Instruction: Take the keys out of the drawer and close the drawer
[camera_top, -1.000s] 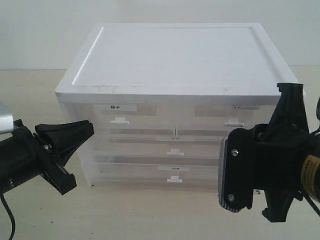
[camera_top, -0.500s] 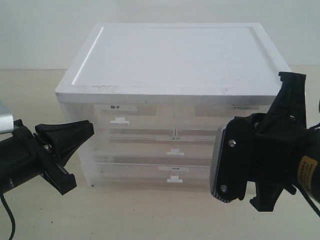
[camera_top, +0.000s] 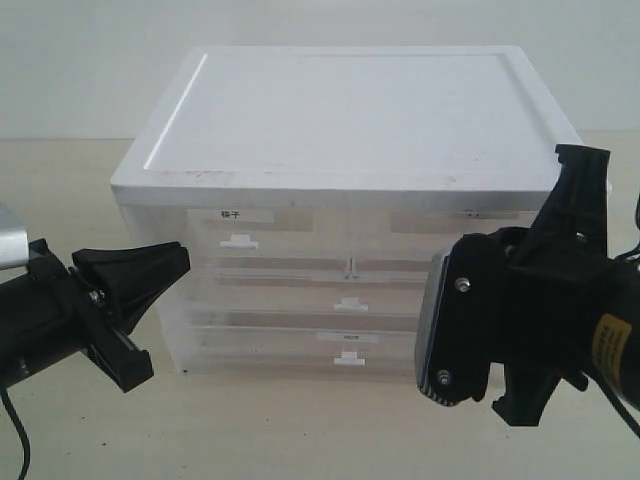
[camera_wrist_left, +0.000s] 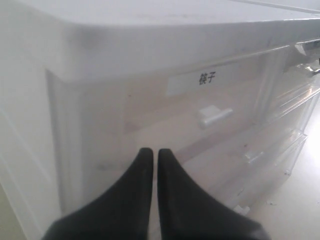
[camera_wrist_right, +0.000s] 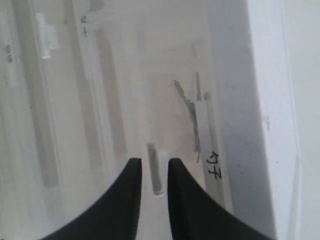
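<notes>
The drawer (camera_top: 400, 238) is the top right half-width one in the white cabinet, and its front looks flush with the others. My right gripper (camera_top: 510, 290) hangs right in front of it and hides the handle in the exterior view. In the right wrist view the gripper (camera_wrist_right: 155, 162) is open, its fingertips either side of the white tab handle (camera_wrist_right: 154, 172) with gaps on both sides. The keys (camera_wrist_right: 191, 111) show as grey shapes through the drawer front (camera_wrist_right: 165, 75); no blue fob shows. My left gripper (camera_top: 178, 258) (camera_wrist_left: 151, 152) is shut and empty near the cabinet's left front corner.
The top left half-width drawer (camera_top: 270, 240) carries a bolder dark label (camera_wrist_left: 206, 78) and a tab handle (camera_wrist_left: 215, 116). Two full-width drawers (camera_top: 300, 300) lie below. The cabinet's flat white lid (camera_top: 340, 110) overhangs the drawer fronts. Beige tabletop (camera_top: 270, 430) lies in front.
My right gripper has shifted left and a little closer to the cabinet, now covering the top right drawer's handle. The left gripper has barely moved.
</notes>
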